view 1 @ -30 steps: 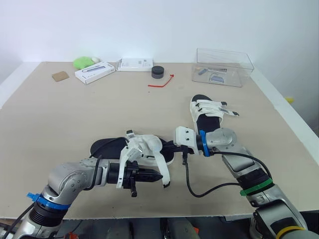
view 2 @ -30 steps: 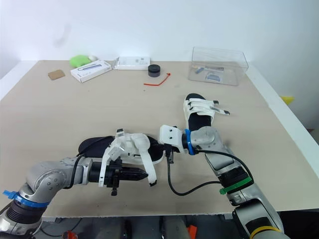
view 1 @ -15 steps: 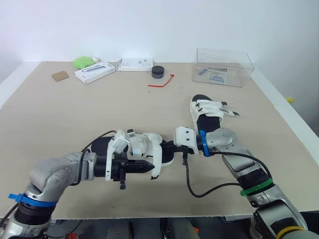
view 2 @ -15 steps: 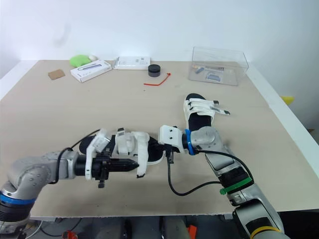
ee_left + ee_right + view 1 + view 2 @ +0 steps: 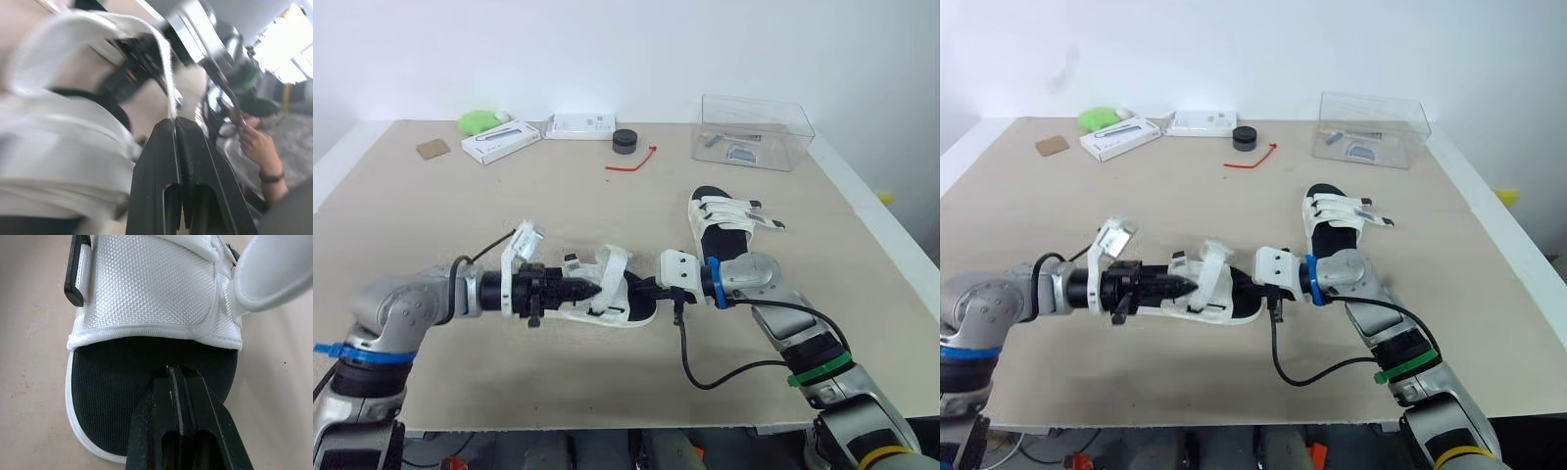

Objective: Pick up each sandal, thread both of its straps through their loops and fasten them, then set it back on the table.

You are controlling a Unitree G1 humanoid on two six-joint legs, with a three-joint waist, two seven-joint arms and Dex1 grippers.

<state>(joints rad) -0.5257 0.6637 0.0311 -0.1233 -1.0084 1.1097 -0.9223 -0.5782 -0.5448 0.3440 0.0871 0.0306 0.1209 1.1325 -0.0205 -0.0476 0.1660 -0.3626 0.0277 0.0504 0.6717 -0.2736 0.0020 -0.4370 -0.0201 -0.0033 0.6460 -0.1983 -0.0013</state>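
The worktop (image 5: 509, 215) is a flat beige surface with a white border. Along its far edge, from left to right, lie a brown cardboard piece (image 5: 432, 149), a green object (image 5: 477, 122), a flat white box (image 5: 499, 142), a second white box (image 5: 580, 125), a black round puck (image 5: 625, 141), a red strip (image 5: 631, 163) and a clear plastic container (image 5: 756, 131) holding small items. The front sandal (image 5: 597, 294) lies sole down near the front edge. The second sandal (image 5: 724, 220) lies farther back, to its right.
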